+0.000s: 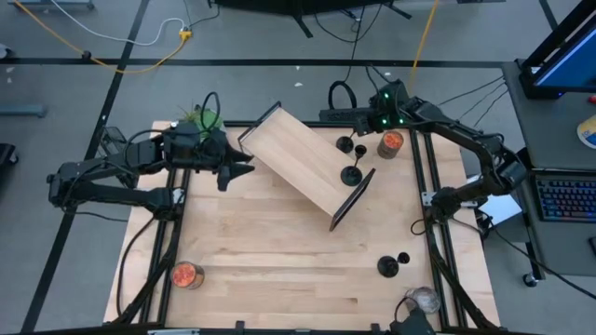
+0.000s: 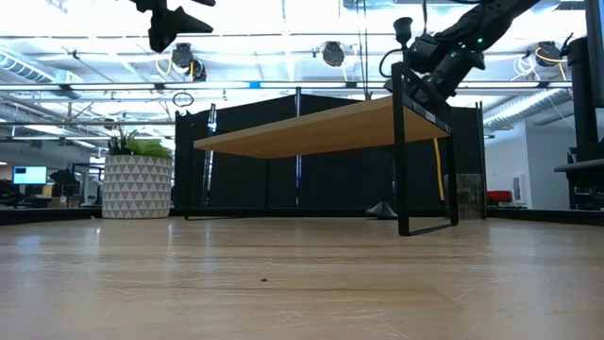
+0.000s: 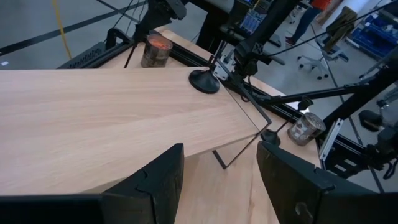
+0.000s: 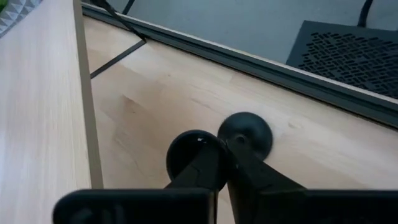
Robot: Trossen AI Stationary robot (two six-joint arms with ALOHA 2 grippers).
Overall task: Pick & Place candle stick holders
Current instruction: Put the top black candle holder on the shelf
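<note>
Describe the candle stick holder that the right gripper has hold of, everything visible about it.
The candle stick holder is small, matte black, apparently metal, with a round cup top above a round flat base that rests on the light wood table. It stands upright near the table's far right corner, beside the raised wooden shelf. The right gripper is shut on it; its dark fingers cover the stem. Nothing else touches it.
</note>
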